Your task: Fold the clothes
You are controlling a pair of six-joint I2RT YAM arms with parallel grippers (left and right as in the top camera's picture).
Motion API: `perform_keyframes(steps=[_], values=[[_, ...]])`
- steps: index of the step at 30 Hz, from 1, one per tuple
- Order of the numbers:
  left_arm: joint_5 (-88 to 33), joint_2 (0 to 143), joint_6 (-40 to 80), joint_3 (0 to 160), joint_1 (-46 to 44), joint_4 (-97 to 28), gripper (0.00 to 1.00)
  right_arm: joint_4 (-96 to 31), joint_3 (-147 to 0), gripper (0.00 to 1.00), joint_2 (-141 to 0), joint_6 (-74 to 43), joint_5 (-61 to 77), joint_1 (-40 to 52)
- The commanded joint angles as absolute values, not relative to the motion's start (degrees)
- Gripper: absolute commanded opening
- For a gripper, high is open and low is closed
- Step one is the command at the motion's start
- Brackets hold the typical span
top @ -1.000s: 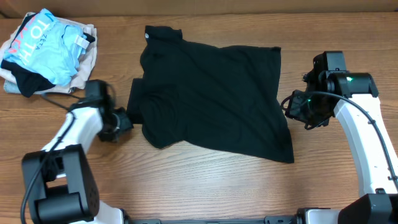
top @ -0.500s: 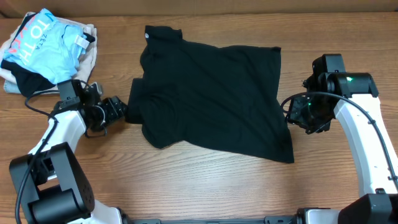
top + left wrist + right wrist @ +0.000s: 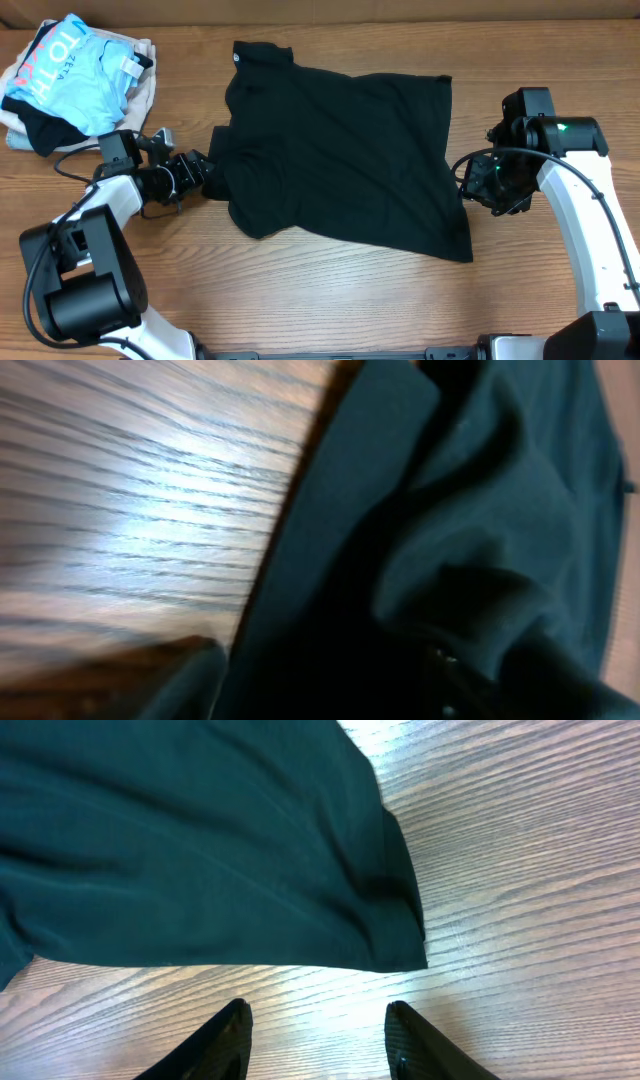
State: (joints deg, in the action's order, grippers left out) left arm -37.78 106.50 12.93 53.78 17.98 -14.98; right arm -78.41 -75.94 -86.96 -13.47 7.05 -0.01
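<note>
The black shirt (image 3: 340, 150) lies spread out and rumpled in the middle of the table, with a small white logo mark (image 3: 237, 57) at its far left corner. My left gripper (image 3: 205, 178) is at the shirt's left sleeve edge. The left wrist view is filled with dark fabric (image 3: 450, 540) over wood, and the jaws are lost in shadow. My right gripper (image 3: 470, 185) is beside the shirt's right edge. In the right wrist view its fingers (image 3: 320, 1040) are open over bare wood, just short of the shirt's corner (image 3: 390, 940).
A pile of other clothes sits at the far left corner, with a light blue garment (image 3: 70, 75) on top of a beige one (image 3: 140, 95). The wooden table (image 3: 330, 290) shows in front of the shirt.
My left gripper has moved up and to the right onto the shirt's left sleeve edge. The right arm has barely moved. The shirt lies as before.
</note>
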Motion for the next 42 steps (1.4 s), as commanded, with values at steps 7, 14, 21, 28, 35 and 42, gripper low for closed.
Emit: perform_keyframes(steps=[7, 14, 21, 28, 35, 42], values=[[-31.8, 112.8, 14.0, 51.6, 14.1, -18.0, 0.35, -77.7, -76.1, 0.47, -86.8, -13.6, 6.8, -0.1], [-27.2, 112.8, 17.4, 52.7, 14.1, -17.8, 0.04, -77.7, -76.1, 0.47, -86.8, -13.5, 6.8, -0.1], [-16.8, 112.8, 16.4, 60.8, 15.0, -27.0, 0.04, -77.7, -76.1, 0.47, -86.8, -13.5, 6.8, -0.1], [-2.7, 112.8, 14.0, 74.9, 15.4, -40.8, 0.04, -77.7, -76.1, 0.47, -86.8, -13.5, 6.8, -0.1], [10.8, 112.8, 11.5, 87.3, 15.3, -50.4, 0.04, -78.3, -76.1, 0.47, -86.8, -13.5, 6.8, -0.1], [10.9, 112.8, 8.3, 90.0, 15.2, -53.2, 0.43, -78.1, -76.1, 0.47, -86.8, -13.5, 6.7, -0.1]])
